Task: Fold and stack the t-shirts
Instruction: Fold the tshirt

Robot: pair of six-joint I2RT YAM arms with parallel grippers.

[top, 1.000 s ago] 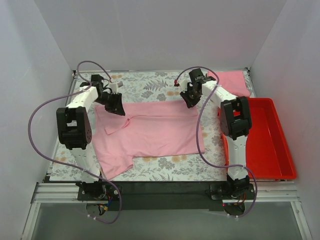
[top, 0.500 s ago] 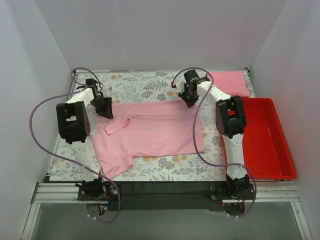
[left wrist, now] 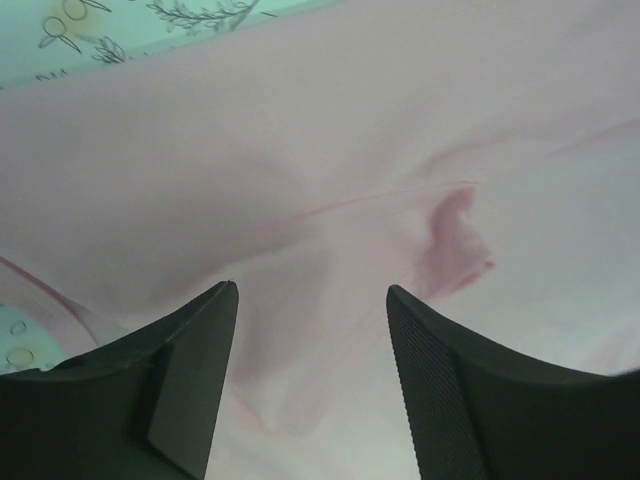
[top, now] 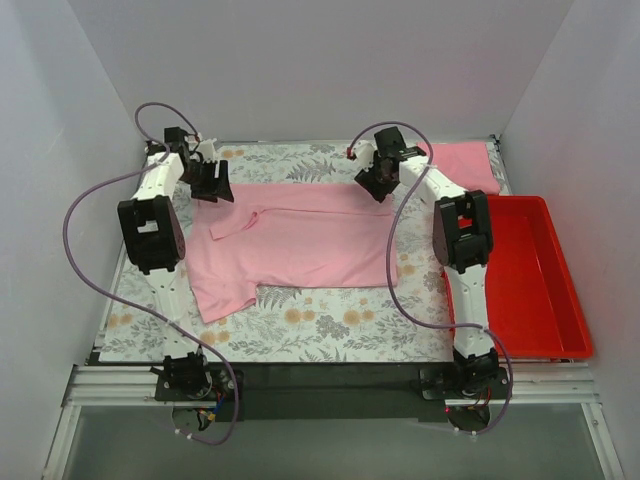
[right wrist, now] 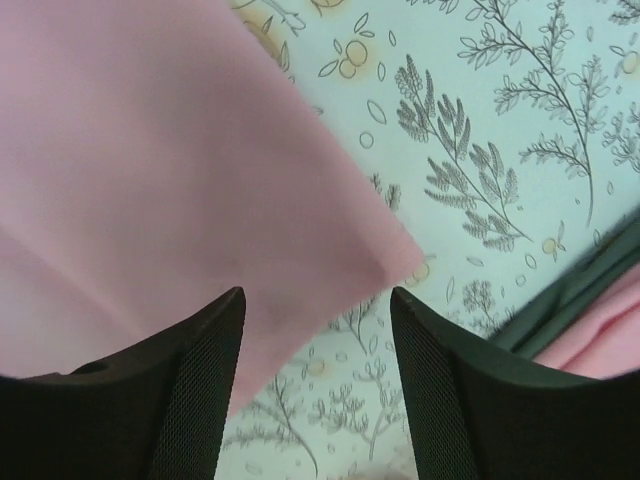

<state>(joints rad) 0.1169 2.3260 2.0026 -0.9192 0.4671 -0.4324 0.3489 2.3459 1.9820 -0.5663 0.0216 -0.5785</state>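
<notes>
A pink t-shirt (top: 300, 245) lies spread flat on the floral tablecloth (top: 300, 165), with one sleeve toward the near left. My left gripper (top: 212, 186) is at its far left corner. In the left wrist view this gripper (left wrist: 310, 290) is open, with wrinkled pink fabric (left wrist: 300, 150) below the fingers and nothing pinched. My right gripper (top: 376, 184) is at the far right corner. In the right wrist view it (right wrist: 315, 292) is open over the shirt's corner (right wrist: 150, 150). A second, folded pink shirt (top: 462, 166) lies at the back right.
A red tray (top: 560, 300) stands along the table's right side. White walls close in the back and both sides. The folded shirt's edge also shows in the right wrist view (right wrist: 610, 335), beyond a dark strip.
Both grippers have moved toward the back of the table. The shirt's far edge and the whole shirt have shifted back with them, and it lies flatter.
</notes>
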